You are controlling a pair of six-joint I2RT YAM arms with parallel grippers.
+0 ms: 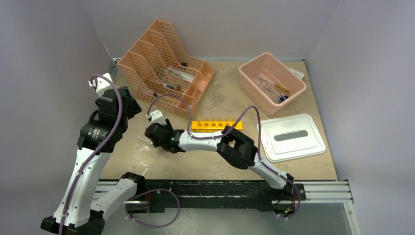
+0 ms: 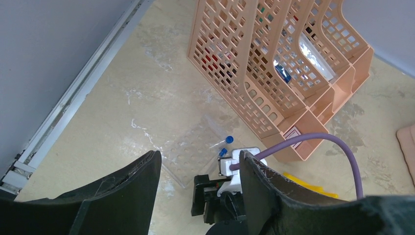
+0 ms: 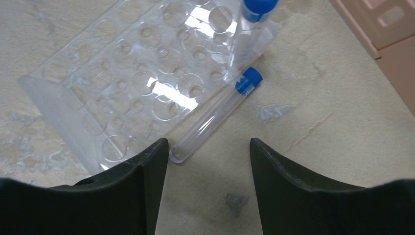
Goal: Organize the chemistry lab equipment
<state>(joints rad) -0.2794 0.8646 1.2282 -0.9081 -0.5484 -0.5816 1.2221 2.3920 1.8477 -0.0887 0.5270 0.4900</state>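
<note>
A clear blue-capped tube (image 3: pixel 215 115) lies flat on the table beside a clear plastic tube rack (image 3: pixel 132 83). A second blue-capped tube (image 3: pixel 252 24) rests over the rack's far edge. My right gripper (image 3: pixel 208 144) is open and empty, just above the table, with the lying tube's closed end near its left finger. In the top view it (image 1: pixel 150 134) is left of the yellow test-tube rack (image 1: pixel 215 125). My left gripper (image 2: pixel 198 156) is open and empty, held high over the right wrist; both tube caps (image 2: pixel 228 140) show below it. It is near the organizer in the top view (image 1: pixel 131 108).
The peach mesh organizer (image 1: pixel 166 68) stands at the back left, close to the clear rack. A pink tub (image 1: pixel 271 81) with small items sits at the back right, and its white lid (image 1: pixel 291 137) lies in front of it. The table's left rail (image 2: pixel 58 122) runs nearby.
</note>
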